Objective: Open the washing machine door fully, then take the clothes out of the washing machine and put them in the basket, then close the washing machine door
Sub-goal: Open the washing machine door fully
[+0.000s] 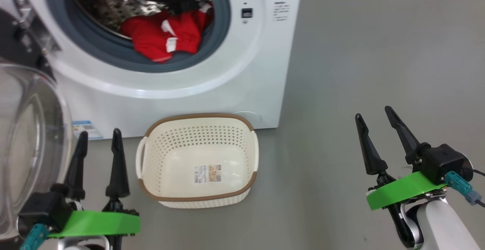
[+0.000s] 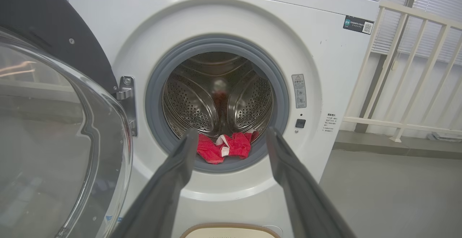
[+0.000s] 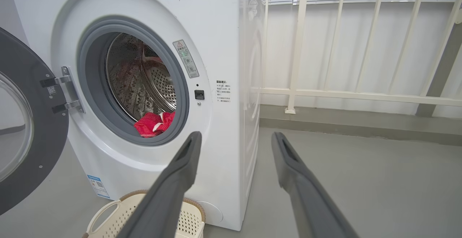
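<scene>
with the washing machine door standing wide, unloading looks next: the red jersey lies at the front lip of the drum above the basket, and the left gripper or right gripper, both with fingers apart and empty, must reach in.

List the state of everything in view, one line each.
washing machine door: standing wide open.
clothes: heaped at the front of the drum.
basket: upright on the floor, no clothes inside.
left gripper: open, empty.
right gripper: open, empty.
</scene>
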Robot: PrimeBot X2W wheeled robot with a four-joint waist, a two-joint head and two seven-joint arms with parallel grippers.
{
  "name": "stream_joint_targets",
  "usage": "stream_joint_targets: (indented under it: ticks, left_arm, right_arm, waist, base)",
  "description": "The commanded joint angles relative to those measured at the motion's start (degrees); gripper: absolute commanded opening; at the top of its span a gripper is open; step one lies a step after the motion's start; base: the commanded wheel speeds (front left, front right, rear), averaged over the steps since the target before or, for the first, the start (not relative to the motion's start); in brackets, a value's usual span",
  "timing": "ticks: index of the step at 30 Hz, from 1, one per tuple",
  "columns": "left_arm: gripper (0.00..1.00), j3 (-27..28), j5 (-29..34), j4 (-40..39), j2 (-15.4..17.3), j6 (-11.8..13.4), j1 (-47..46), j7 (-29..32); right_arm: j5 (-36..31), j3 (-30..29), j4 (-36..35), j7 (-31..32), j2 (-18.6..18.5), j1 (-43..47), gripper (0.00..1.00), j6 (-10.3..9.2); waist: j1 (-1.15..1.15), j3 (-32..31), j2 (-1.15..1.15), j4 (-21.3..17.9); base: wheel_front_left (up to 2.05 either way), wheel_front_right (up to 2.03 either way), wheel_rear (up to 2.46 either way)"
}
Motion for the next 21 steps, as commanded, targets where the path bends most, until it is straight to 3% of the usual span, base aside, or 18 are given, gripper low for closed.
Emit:
stream_joint_targets:
  ticks: [1,9,21]
  left_arm:
    - [1.00,1.57,-0.08,-1.61,0.68,-0.22,0.37,-0.13]
    - [1.00,1.75,-0.71,-0.65,1.39,-0.63,4.37,-0.02]
    - [1.00,3.58,-2.13,0.82,1.87,-1.56,10.37,-0.22]
  right_arm:
    - [-0.50,0.68,-1.93,-0.36,0.19,-0.17,1.00,0.02]
    - [-0.67,1.06,-2.83,-0.36,0.44,1.38,1.00,0.02]
    - [-1.73,1.85,-2.93,-0.36,0.23,4.67,1.00,0.02]
  waist:
    - [0.00,-0.28,0.00,-3.23]
    - [0.00,-2.25,0.00,-6.78]
    - [0.00,-6.32,0.00,-8.93]
  base:
    - [0.00,0.00,0.00]
    - [0.00,0.00,0.00]
    - [0.00,0.00,0.00]
